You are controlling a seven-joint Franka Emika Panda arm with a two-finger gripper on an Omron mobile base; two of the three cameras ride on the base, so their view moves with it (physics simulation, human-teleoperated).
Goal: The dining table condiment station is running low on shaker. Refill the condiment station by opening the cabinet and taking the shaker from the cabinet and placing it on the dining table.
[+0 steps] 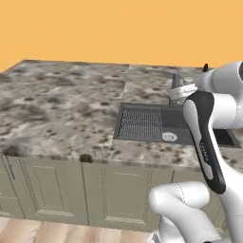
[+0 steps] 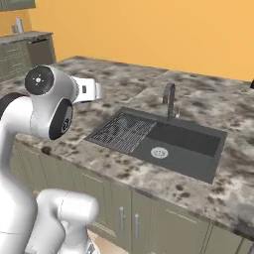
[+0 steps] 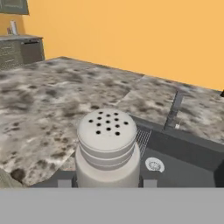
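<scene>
One broad slab of mottled grey, brown and white stone, the dining table [image 1: 61,104], takes up most of the room in front of me, running back to a plain orange wall [image 2: 173,34]. Under its near edge sits a row of beige-grey panelled doors [image 1: 52,190] with short vertical handles. Set into the stone is a dark sink [image 2: 163,141], a ribbed draining grid [image 2: 121,131] on one side and a basin with a round pale drain [image 2: 159,153] on the other; a grey faucet [image 2: 169,99] stands at its far rim.

The white arm [image 1: 209,137] with its dark joints rises over the near edge of the top, the hand reaching out above the stone beside the sink. From the hand view the gripper [image 3: 107,183] is closed around the shaker [image 3: 108,146]: the two small grey fingertips [image 3: 64,183] stand on either side of its grey body, pressed close against it. The shaker is upright in that hold, its paler rounded cap with a scatter of dark holes facing up, and it hangs above the tabletop near the sink's draining side rather than resting on the stone.

Far off in the corner stands a darker run of low cupboards [image 2: 25,54] with a small pale upright thing on top, too small to make out.
</scene>
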